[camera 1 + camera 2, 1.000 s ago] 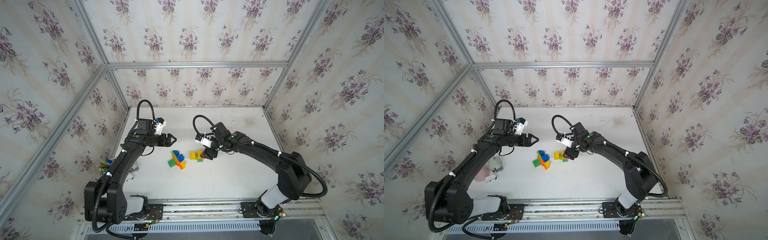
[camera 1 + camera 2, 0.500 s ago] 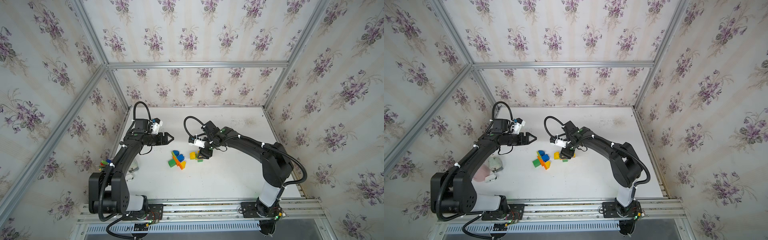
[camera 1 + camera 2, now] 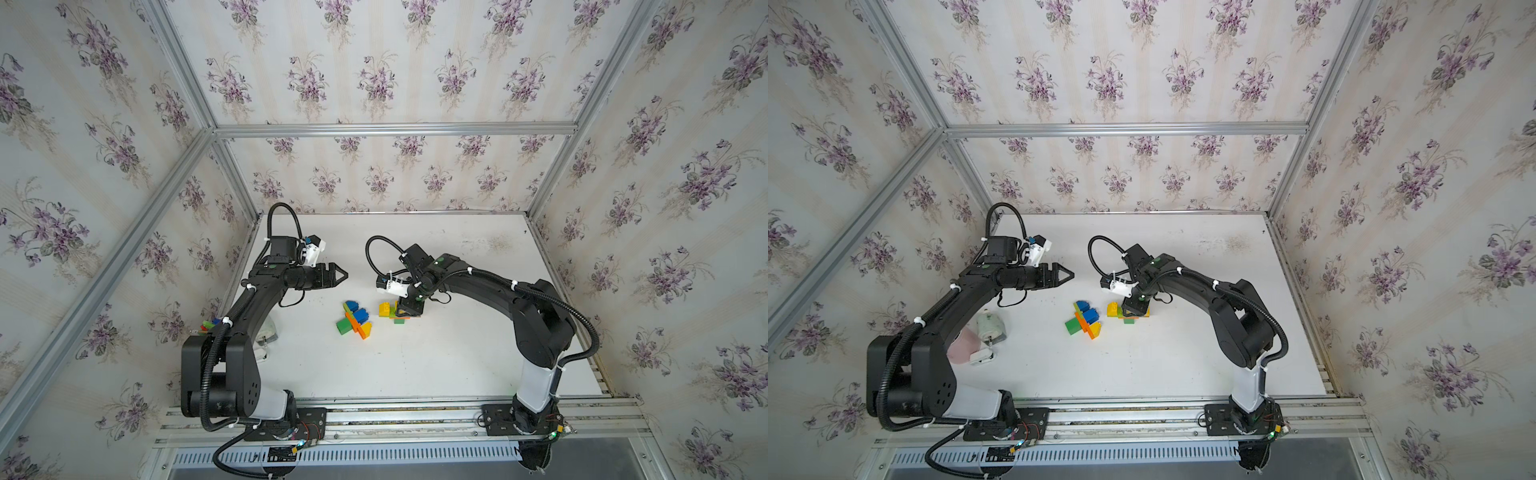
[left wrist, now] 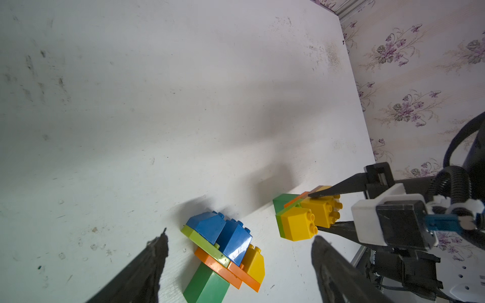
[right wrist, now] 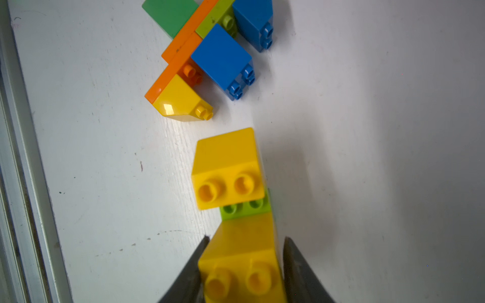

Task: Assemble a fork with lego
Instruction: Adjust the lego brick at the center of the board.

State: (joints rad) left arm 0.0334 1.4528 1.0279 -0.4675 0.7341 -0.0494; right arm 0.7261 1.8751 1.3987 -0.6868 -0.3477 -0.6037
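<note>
right pincer (image 5: 246,237): is clenching the yellow brick (image 5: 241,257), one finger on each flat side. The side grip is leaving the studs free.
small cluster (image 4: 296,217): is standing upright on the bench (image 3: 415,365), studs pointing up. The gripped brick and a second yellow brick (image 5: 227,162) are sitting on a lime plate (image 5: 245,210). An orange piece (image 4: 298,197) and a green piece (image 4: 280,203) are showing below it.
big cluster (image 3: 355,319): blue, lime, orange, green and yellow bricks, lying just beside the small one, not touching it.
left pincer (image 3: 340,274): is hanging released above the bench near the big cluster, touching nothing. Probably waiting to brace or take the other half.
step: looks like a pick of the small cluster by one brick, either to mate it with the big one or to pull that brick off. Cannot tell which.
progress: two separate clusters are there, no fork shape yet.
risk: only one brick is being gripped and the rest is hanging on stud joints, so it could pivot or split on lift.
</note>
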